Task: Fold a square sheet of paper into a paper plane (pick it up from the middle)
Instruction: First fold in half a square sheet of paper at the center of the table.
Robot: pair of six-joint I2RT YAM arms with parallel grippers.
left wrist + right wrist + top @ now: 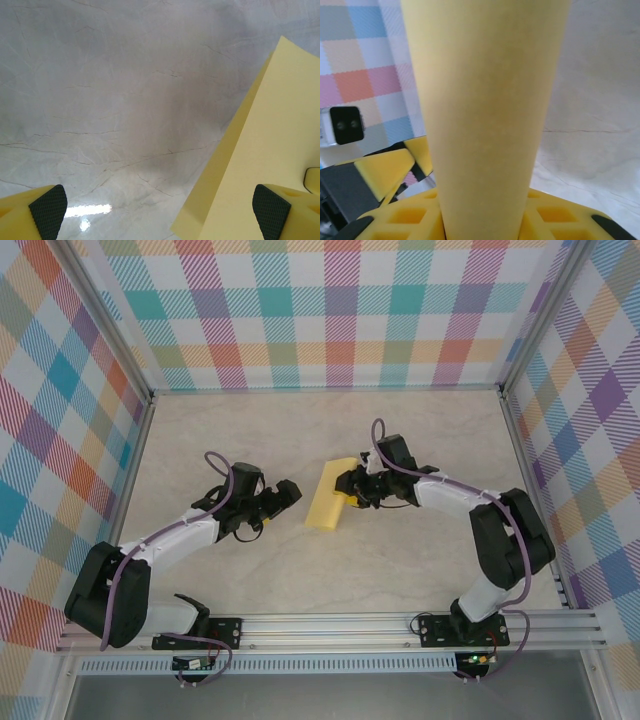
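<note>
The yellow sheet of paper [330, 498] sits in the right claw [352, 490], pinched by the bend nearest that claw. It spreads away from the claw, low over the pale table [250, 440]. In the right wrist view the sheet [485, 100] rises straight out from between the part-open fingers as a broad, bowed band. It is bent, but whether that is a crease or only a curl cannot be told.

On the far side of the sheet from the right claw waits the left claw [288, 493]. Its jaws are spread wide and hold nothing. One of its black pads [47, 210] hangs over bare table, and the other is right at the sheet's edge.

Here is the danger: the grip is only on the bend. The thin paper could sag, twist or slip out as soon as the right claw moves, and any fold would then land crooked. If the left claw closes from where it is, it may catch only a corner and crumple or tear it. If it pushes in, the sheet could skid across the smooth table and pull against the right claw's pinch. A hard squeeze on the curl could leave a stray crease that spoils the plane.

As for containers, no box, tray or bowl is in play, just the sheet and the table under the right claw.
</note>
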